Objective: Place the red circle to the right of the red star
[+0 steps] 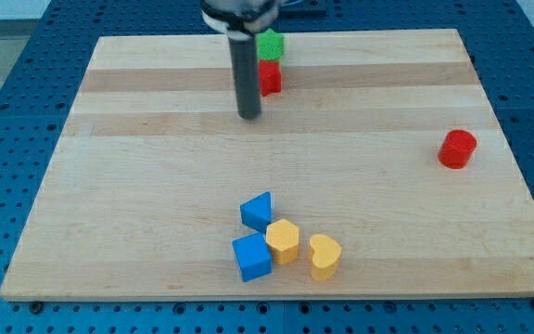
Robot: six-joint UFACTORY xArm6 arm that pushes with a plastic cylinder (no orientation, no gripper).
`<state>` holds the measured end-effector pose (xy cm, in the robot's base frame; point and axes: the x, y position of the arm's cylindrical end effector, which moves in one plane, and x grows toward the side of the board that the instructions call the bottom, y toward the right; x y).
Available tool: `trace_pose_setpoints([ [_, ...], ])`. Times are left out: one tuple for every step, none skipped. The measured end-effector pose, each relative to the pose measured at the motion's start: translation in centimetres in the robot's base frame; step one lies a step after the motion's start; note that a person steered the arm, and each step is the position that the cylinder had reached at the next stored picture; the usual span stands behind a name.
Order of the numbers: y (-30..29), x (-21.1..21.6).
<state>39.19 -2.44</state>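
Observation:
The red circle (457, 148) sits alone near the board's right edge. The red star (269, 77) lies near the view's top centre, partly hidden behind my rod, with a green block (270, 44) just above it. My tip (249, 115) rests on the board just below and left of the red star, far to the left of the red circle.
Near the view's bottom centre is a cluster: a blue triangle-like block (258, 211), a blue cube (251, 257), a yellow block (284, 241) and a yellow heart (324, 256). The wooden board (137, 186) lies on a blue perforated table.

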Motion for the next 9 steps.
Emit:
trace_pose_setpoints([
  [7.8,4.3],
  [16.2,8.3],
  [25.3,13.4],
  [32.3,18.5],
  [33.5,15.7],
  [31.5,13.4],
  [29.3,11.4],
  [26.8,10.5],
  [24.5,8.4],
])
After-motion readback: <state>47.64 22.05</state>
